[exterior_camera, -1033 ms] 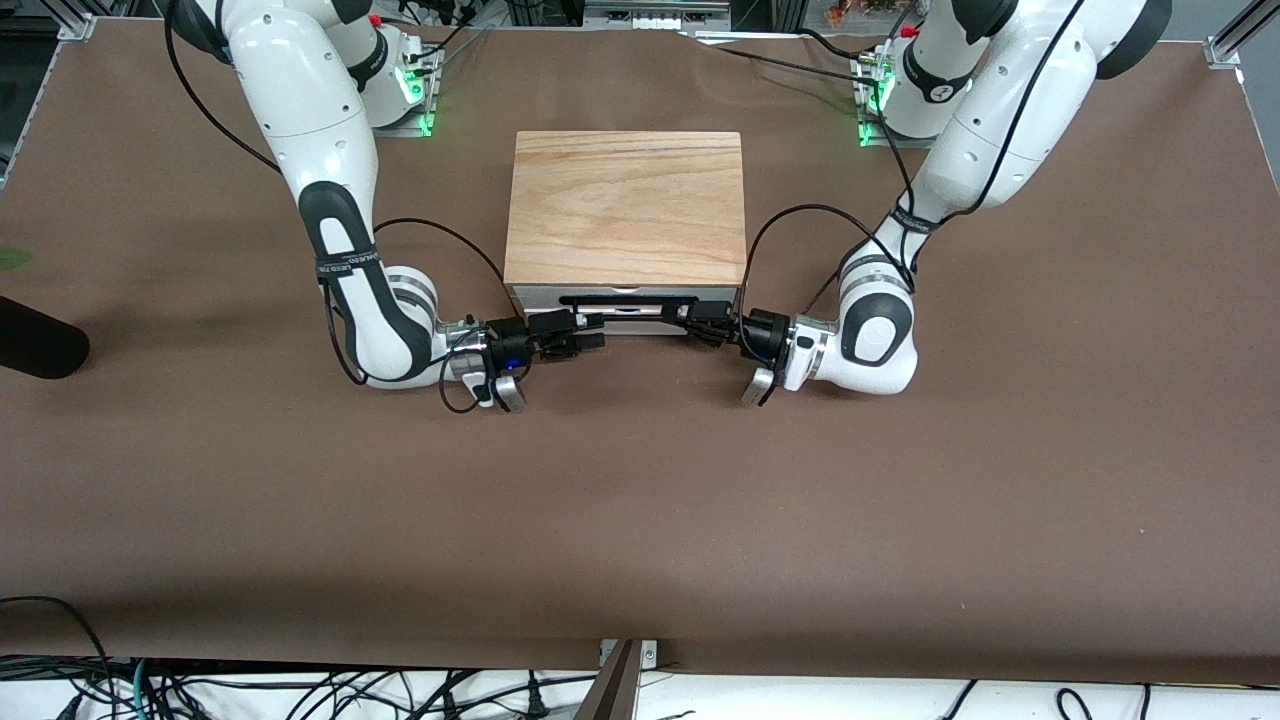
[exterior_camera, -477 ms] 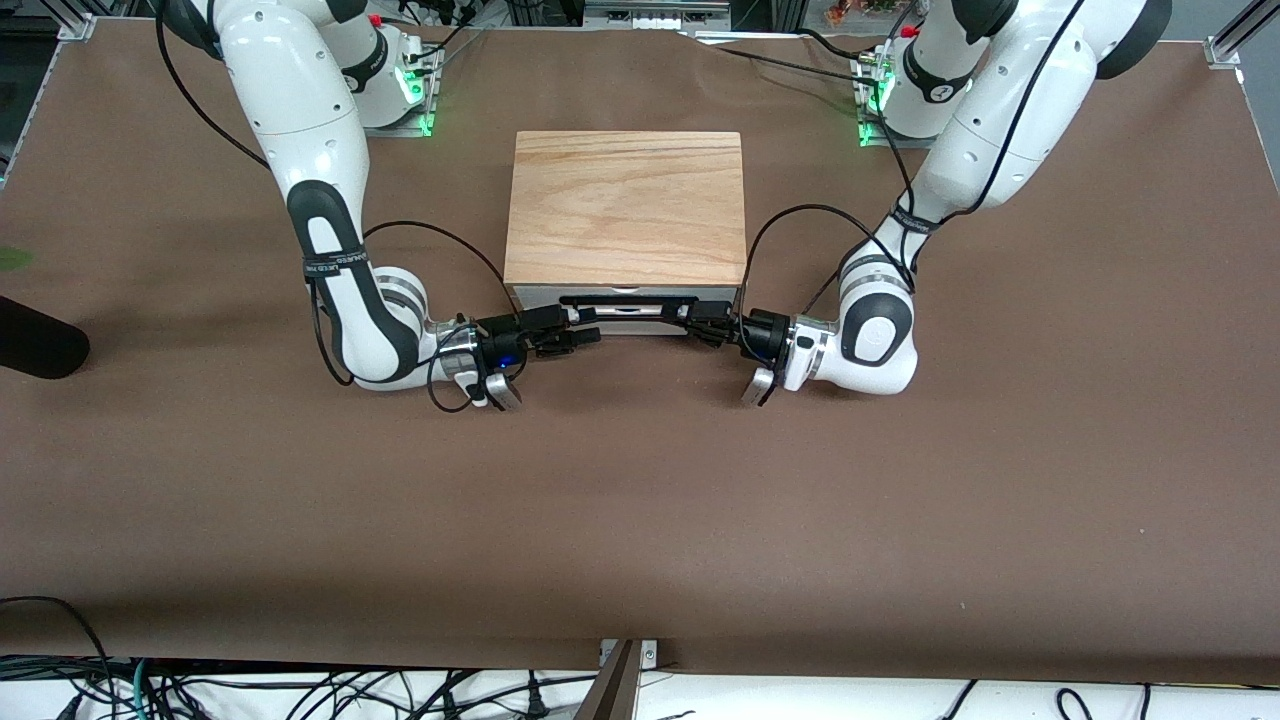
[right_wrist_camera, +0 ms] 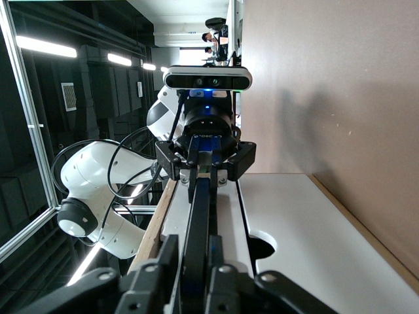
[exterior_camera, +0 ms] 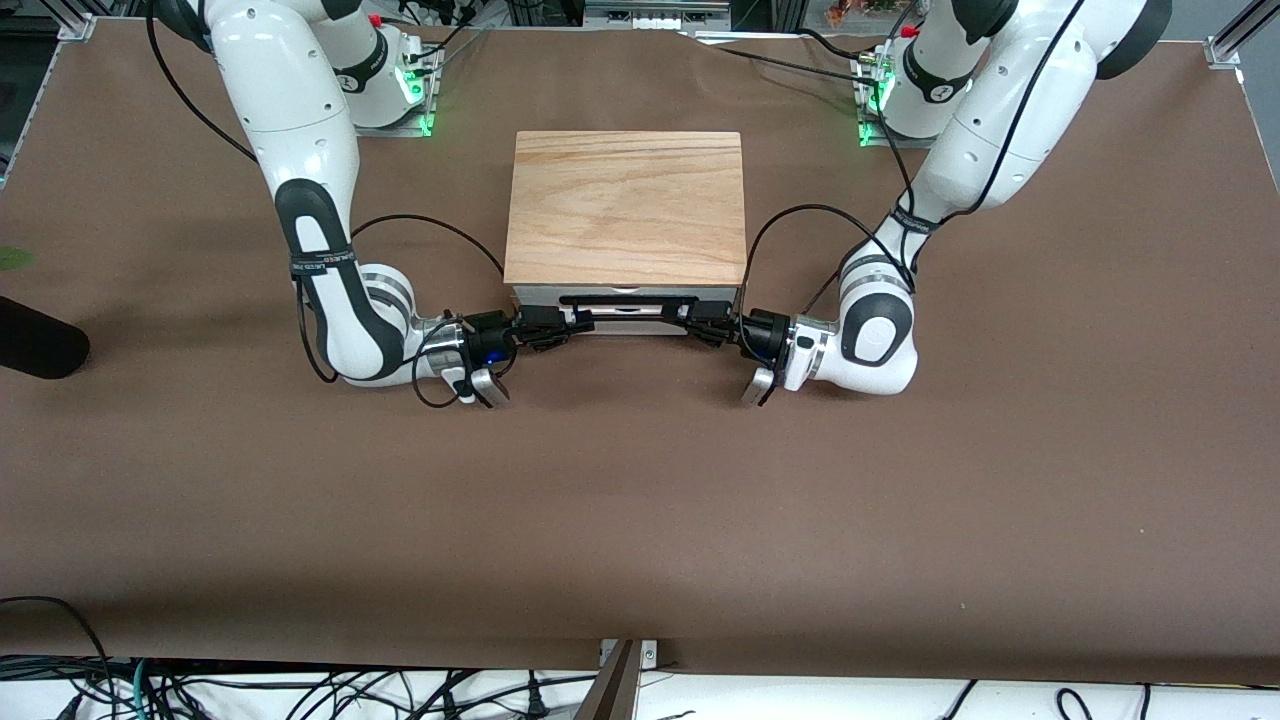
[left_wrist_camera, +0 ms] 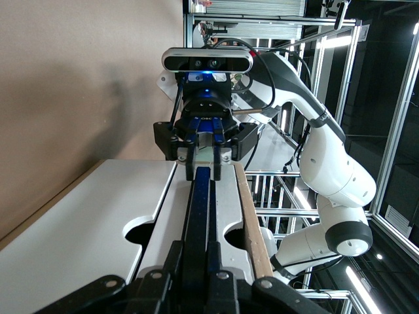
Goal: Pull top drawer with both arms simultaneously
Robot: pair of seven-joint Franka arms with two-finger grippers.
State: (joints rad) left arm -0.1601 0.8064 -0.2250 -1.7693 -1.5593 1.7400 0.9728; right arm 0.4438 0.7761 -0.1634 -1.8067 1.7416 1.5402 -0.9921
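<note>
The top drawer (exterior_camera: pixel 535 298) is shut flush under the box's wood slab; its tray is hidden. Its black bar handle (exterior_camera: pixel 630 300) runs across the white front. My left gripper (exterior_camera: pixel 690 318) is at the handle's end toward the left arm's side. In the left wrist view (left_wrist_camera: pixel 200 252) it is shut on the bar (left_wrist_camera: pixel 201 196). My right gripper (exterior_camera: pixel 572 320) is at the other end. In the right wrist view (right_wrist_camera: pixel 196 252) its fingers (right_wrist_camera: pixel 171 252) straddle the bar (right_wrist_camera: pixel 198 203), slightly open, with a thin gap on one side.
The wood-grain top slab (exterior_camera: pixel 627 205) covers the box. A second white panel (left_wrist_camera: pixel 98 216) lies below the top drawer front (left_wrist_camera: pixel 226 203). A black cylinder (exterior_camera: pixel 35 345) lies at the table edge on the right arm's end. The brown table (exterior_camera: pixel 640 500) spreads nearer the front camera.
The right arm has shifted slightly toward its own end of the table and its gripper has closed most of the way around the bar. The left arm and the drawer have not moved.
</note>
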